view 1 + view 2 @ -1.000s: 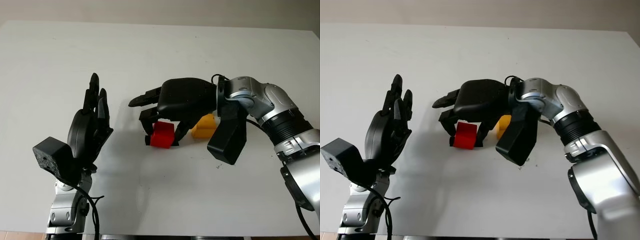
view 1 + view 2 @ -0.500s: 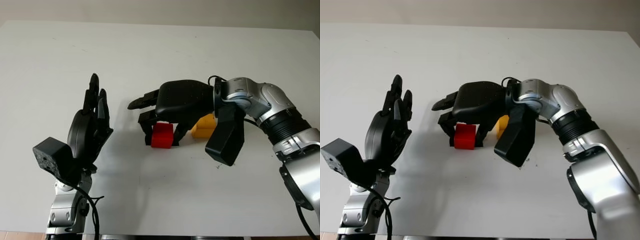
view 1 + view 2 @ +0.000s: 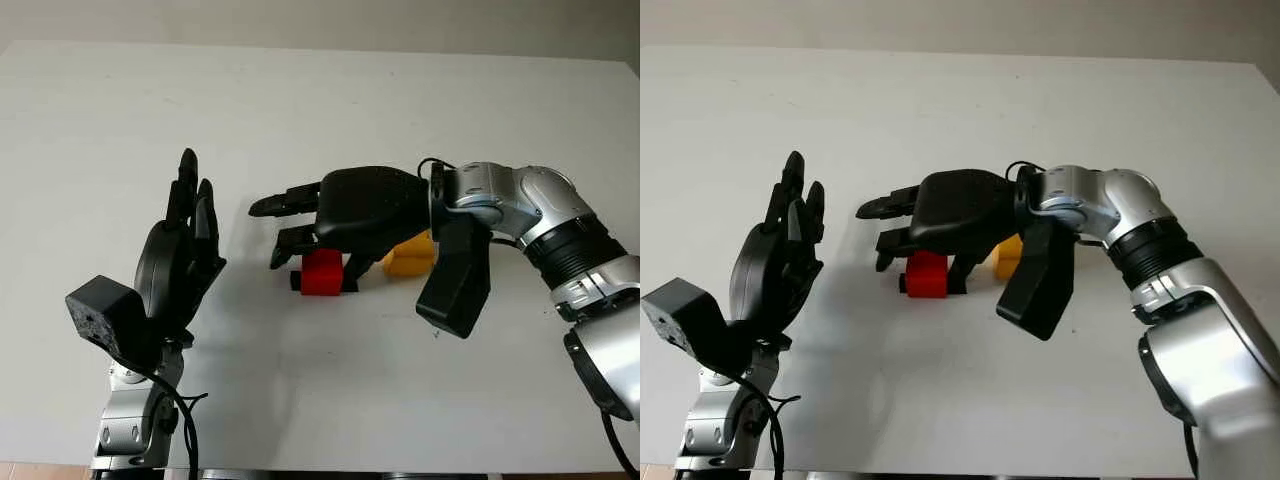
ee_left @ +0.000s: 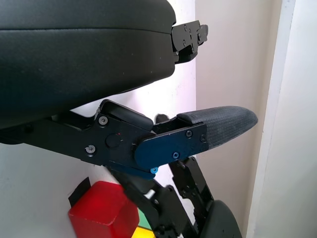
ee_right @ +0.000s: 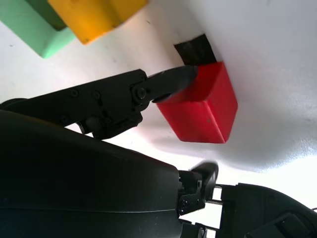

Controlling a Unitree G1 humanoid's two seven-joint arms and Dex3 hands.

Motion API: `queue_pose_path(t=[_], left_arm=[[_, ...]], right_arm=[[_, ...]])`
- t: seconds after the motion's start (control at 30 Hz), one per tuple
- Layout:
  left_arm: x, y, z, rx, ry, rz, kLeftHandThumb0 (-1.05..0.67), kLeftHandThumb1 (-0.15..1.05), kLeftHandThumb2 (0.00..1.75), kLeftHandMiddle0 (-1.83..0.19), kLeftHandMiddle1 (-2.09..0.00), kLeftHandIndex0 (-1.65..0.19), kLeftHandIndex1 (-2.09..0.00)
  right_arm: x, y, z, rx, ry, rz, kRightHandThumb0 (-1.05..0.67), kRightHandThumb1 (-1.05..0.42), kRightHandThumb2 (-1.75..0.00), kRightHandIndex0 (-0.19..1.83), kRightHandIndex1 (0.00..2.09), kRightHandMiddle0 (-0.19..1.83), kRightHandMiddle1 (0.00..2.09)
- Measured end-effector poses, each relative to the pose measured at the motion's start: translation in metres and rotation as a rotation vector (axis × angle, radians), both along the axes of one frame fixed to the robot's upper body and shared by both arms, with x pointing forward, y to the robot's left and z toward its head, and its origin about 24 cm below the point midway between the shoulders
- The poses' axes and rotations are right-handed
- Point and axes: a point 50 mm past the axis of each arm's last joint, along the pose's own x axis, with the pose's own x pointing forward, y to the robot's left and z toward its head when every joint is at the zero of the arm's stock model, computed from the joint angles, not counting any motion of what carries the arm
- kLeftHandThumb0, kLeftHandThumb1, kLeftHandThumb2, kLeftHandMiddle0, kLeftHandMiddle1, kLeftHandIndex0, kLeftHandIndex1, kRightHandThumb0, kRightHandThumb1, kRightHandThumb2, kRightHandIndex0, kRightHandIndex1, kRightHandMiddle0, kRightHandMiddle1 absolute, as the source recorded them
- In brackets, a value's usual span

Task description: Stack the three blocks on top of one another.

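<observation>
While your right hand hovers over the middle of the white table, the red block sits on the tabletop directly beneath its palm. You can see in the right wrist view that one fingertip touches the upper edge of the red block, but no other finger closes on the opposite face, so the hand grips nothing; its other fingers reach out past the block toward your left side, clear of the table. A small strip of black tape lies on the table against the block's side.

Just to the right of the red block, partly under your right wrist, lies the yellow block. The right wrist view shows the green block just beside the yellow one; whether they touch you cannot tell from here. The red block stands near the yellow block but apart from it, with a thin gap of table between them. None of the three blocks is stacked on another.

Your left hand is raised upright at the left side of the table, palm turned toward the blocks, open and holding nothing, well apart from the red block.
</observation>
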Motion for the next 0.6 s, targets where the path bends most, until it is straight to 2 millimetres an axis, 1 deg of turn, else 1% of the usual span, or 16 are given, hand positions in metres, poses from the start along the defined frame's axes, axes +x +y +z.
queue_pose_path(t=[0.17,0.3,0.4,0.57,0.6], left_arm=[[0.000,0.000,0.000,0.000,0.000,0.001,-0.77,1.05,0.70,0.17,-0.06,0.17,-0.06],[0.000,0.000,0.000,-0.001,0.001,0.002,-0.77,1.05,0.69,0.16,-0.06,0.17,-0.06],[0.000,0.000,0.000,0.000,0.001,0.003,-0.78,1.05,0.70,0.16,-0.05,0.17,-0.05],[0.000,0.000,0.000,0.001,0.000,0.004,-0.78,1.05,0.69,0.16,-0.05,0.17,-0.05],[0.000,0.000,0.000,0.001,0.000,0.004,-0.78,1.05,0.69,0.16,-0.05,0.17,-0.05]], right_arm=[[-0.001,-0.007,0.015,-0.004,-0.063,-0.004,-0.39,-1.04,-0.06,-0.17,0.01,-0.11,0.16],[-0.004,-0.014,0.027,-0.020,-0.096,-0.018,-0.40,-1.02,-0.05,-0.15,0.04,-0.07,0.17],[-0.006,-0.024,0.042,0.016,-0.123,-0.037,-0.37,-1.00,-0.05,-0.11,0.06,0.00,0.19],[-0.014,-0.044,0.069,0.084,-0.201,-0.059,-0.40,-0.98,-0.04,-0.10,0.07,0.08,0.21],[-0.016,-0.047,0.073,0.091,-0.221,-0.063,-0.44,-0.98,-0.05,-0.10,0.06,0.09,0.21]])
